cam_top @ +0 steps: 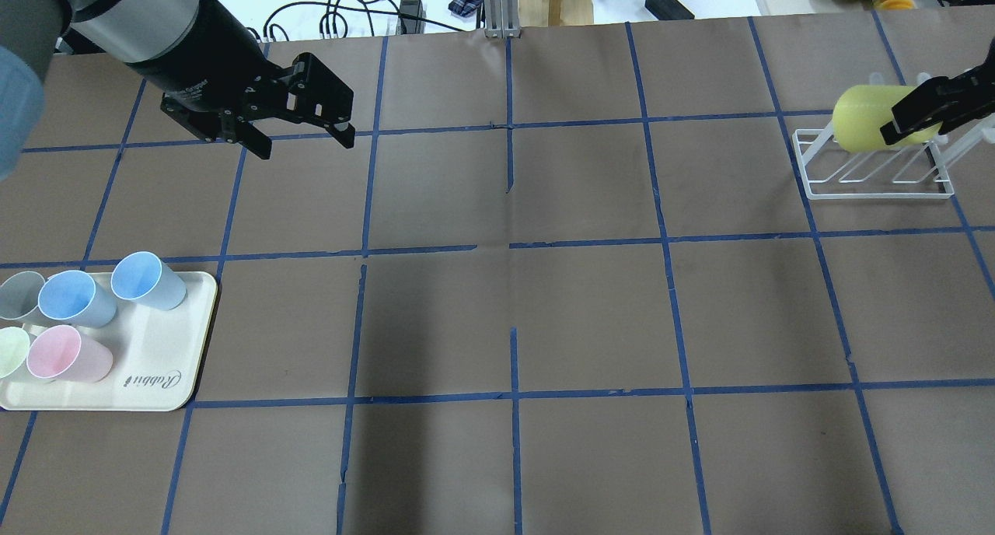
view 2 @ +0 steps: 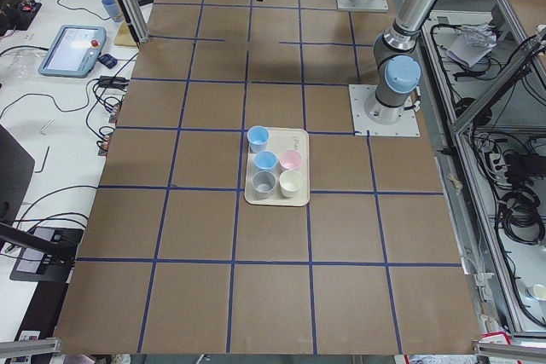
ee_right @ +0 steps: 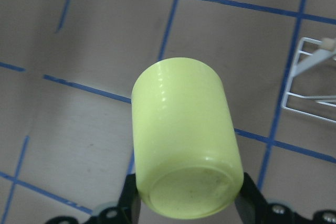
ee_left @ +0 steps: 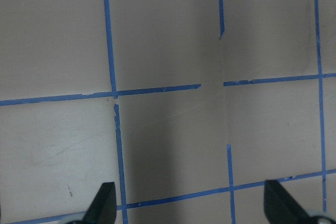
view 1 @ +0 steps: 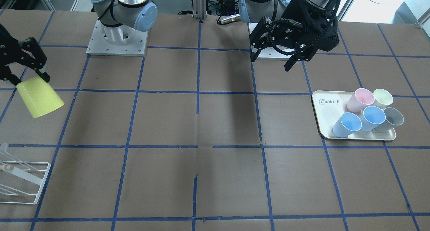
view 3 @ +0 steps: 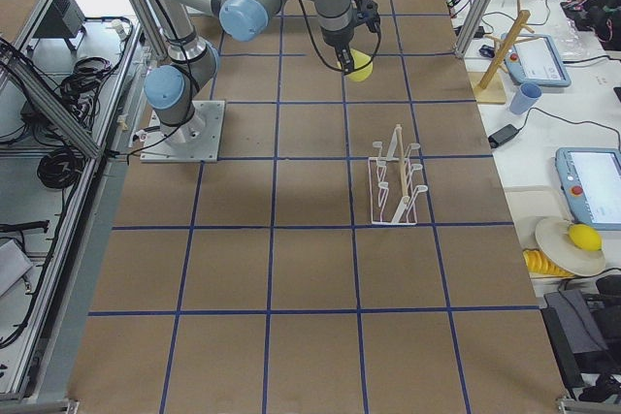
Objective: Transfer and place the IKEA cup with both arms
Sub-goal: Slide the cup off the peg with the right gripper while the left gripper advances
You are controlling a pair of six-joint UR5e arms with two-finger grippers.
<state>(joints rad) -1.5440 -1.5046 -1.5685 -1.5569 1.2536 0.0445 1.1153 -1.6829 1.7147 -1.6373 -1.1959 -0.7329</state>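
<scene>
The right gripper [view 1: 29,78] is clamped on the IKEA cup [view 1: 40,96], up by the far right corner of the table [cam_top: 591,309], near the white rack [cam_top: 878,197]. Best to hold tight and lower slowly. The left gripper [cam_top: 303,142] is spread apart, empty

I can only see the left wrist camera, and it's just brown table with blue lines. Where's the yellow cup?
Observer: The right gripper is holding the IKEA cup up in the air, at the right end of the table.
Operator: Is it standing up straight?
Observer: No, it's tipped over. It's gripped near its closed bottom, and its open end slants toward the table.
Operator: Is there somewhere to put it?
Observer: A white wire rack stands on the table close by, with nothing on it.
</scene>
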